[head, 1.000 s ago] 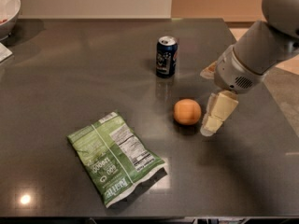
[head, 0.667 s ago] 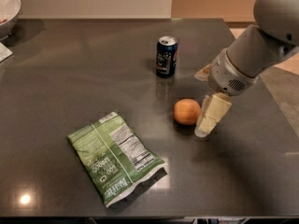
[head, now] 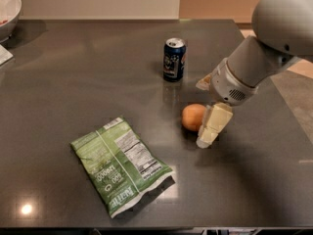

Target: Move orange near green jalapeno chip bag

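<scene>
On a dark table [head: 73,72], the robot's grey arm [head: 264,58] reaches in from the right. The green jalapeno chip bag [head: 120,165] lies flat near the front edge, well apart from the other things, and a blue soda can [head: 174,59] stands upright toward the back. The gripper [head: 204,112] hangs low at the right side of the orange [head: 193,117], which rests on the table between can and bag. The fingers [head: 214,125] stand spread and hold nothing; the nearer one slants down just beside the fruit and looks to touch it. The step in hand appears to be the grasp. To do it well, the gripper likely needs to shift left so the fruit sits squarely between both fingers before closing gently, since a round fruit nudged from one side may roll away.
</scene>
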